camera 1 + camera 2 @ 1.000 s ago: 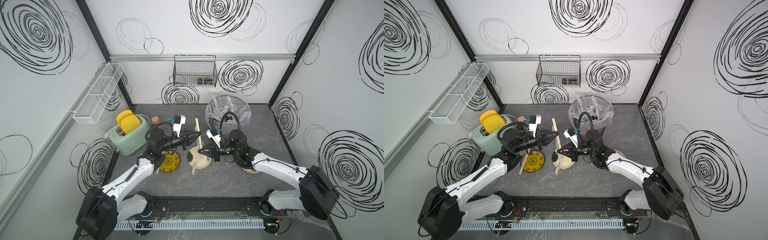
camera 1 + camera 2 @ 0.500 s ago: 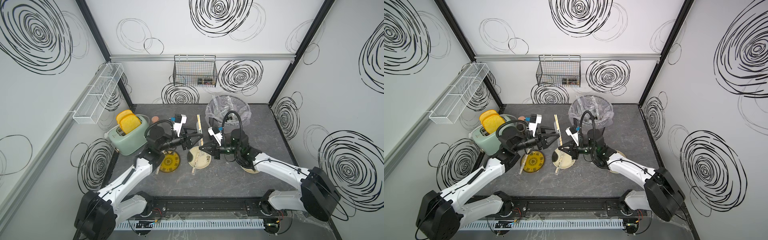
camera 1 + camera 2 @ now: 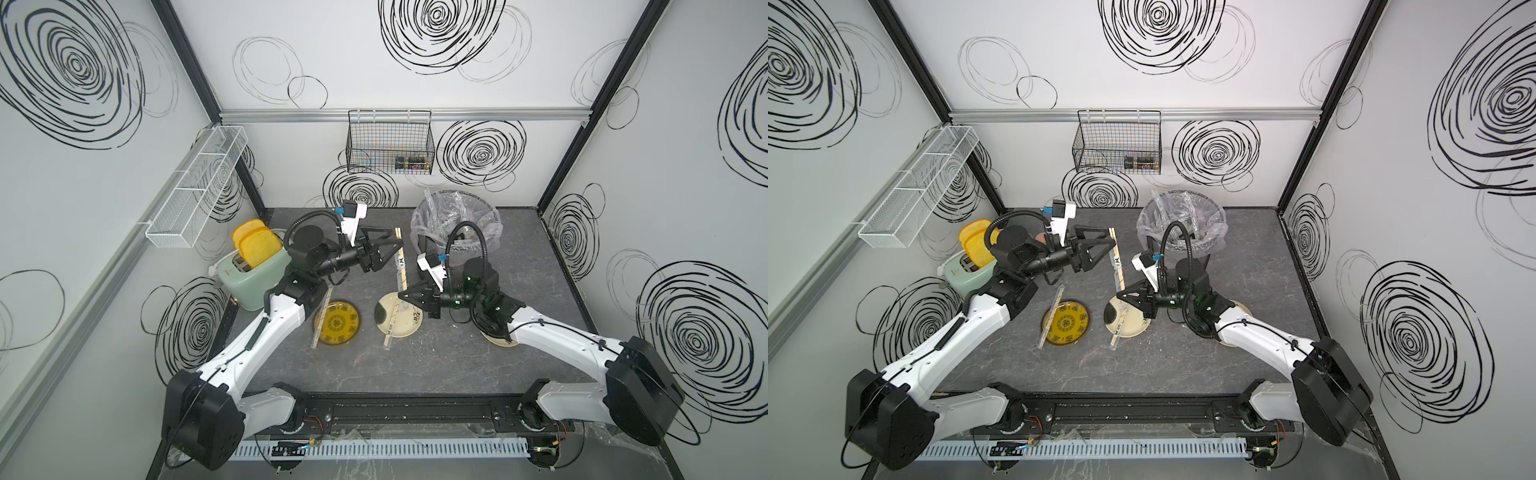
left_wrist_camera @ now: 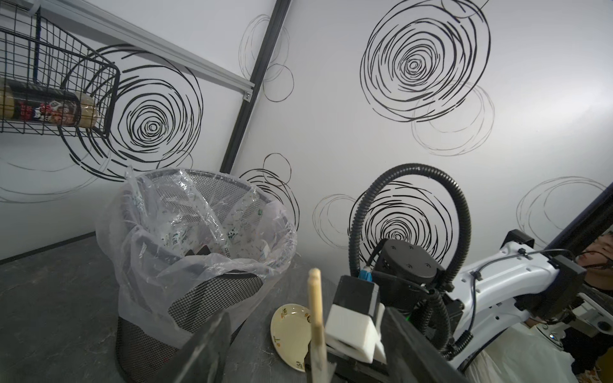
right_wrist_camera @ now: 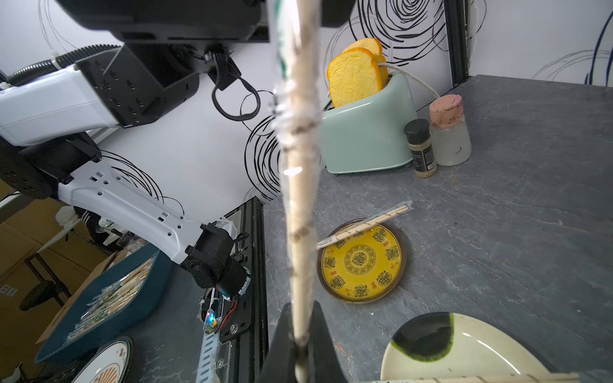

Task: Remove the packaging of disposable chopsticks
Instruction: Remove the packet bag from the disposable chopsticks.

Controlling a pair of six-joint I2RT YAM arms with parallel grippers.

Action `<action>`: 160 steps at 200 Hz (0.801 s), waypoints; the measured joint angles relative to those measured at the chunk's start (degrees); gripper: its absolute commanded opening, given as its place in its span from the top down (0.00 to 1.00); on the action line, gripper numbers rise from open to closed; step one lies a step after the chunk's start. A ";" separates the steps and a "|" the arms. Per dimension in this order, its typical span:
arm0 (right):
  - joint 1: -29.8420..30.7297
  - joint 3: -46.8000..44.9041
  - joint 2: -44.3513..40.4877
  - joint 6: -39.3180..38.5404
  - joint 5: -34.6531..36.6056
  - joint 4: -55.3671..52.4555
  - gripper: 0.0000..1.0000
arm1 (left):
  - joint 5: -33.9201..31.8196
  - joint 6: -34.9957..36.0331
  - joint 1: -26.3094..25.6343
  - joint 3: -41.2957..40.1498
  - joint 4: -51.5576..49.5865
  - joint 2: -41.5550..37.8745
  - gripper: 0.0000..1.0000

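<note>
right gripper (image 5: 300, 345) is clamping shut on the lower end of one pair of disposable chopsticks (image 3: 401, 268), holding it raised and tilted above the cream plate (image 3: 406, 325); the packaging (image 5: 292, 126) is bunching around the stick; left gripper (image 3: 398, 244) jaws are standing apart, flanking the bare upper tip; a second pair (image 3: 321, 318) is lying across the yellow plate (image 3: 345, 326); a third pair (image 3: 390, 332) is lying across the cream plate

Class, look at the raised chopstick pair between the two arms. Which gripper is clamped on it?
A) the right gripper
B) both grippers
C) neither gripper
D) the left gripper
A: the right gripper is shut on one end of the raised chopstick pair, while the left gripper has its jaws open on either side of the other end.
</note>
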 measured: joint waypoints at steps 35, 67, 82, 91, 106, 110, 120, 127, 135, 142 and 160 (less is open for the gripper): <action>0.02 0.00 -0.39 -0.02 0.07 0.02 1.00 | 1.03 -1.44 -0.61 -0.07 1.14 0.48 0.49; 0.22 0.00 -0.39 -0.02 0.07 0.02 1.00 | 1.81 -2.64 -1.25 -1.20 3.89 0.48 0.60; 0.26 0.00 -0.39 -0.02 0.04 0.00 1.00 | 2.05 -2.99 -1.57 -1.95 4.28 0.50 0.64; 0.26 0.00 -0.39 -0.02 0.04 0.02 1.00 | 2.14 -3.15 -1.68 -2.34 4.42 0.52 0.67; 0.26 0.00 -0.39 -0.04 0.04 0.00 1.00 | 2.27 -3.39 -1.92 -2.84 4.92 0.72 0.72; 0.26 0.00 -0.39 -0.04 0.07 0.02 1.00 | 2.32 -3.54 -1.92 -2.97 5.18 0.81 0.73; 0.26 0.02 -0.39 -0.04 0.07 0.02 1.00 | 2.38 -3.87 -2.01 -3.28 5.68 0.94 0.77; 0.26 0.02 -0.39 -0.04 0.07 0.02 1.00 | 2.40 -3.98 -2.21 -3.54 6.12 1.03 0.80; 0.26 0.11 -0.39 -0.04 0.07 0.00 1.00 | 2.47 -4.28 -2.27 -3.91 6.62 1.03 0.82; 0.26 0.22 -0.39 -0.04 0.13 -0.02 1.00 | 2.54 -4.48 -2.36 -4.15 6.93 1.03 0.83; 0.26 0.50 -0.39 -0.04 0.44 -0.07 1.00 | 2.51 -4.68 -2.73 -5.03 8.17 1.03 0.84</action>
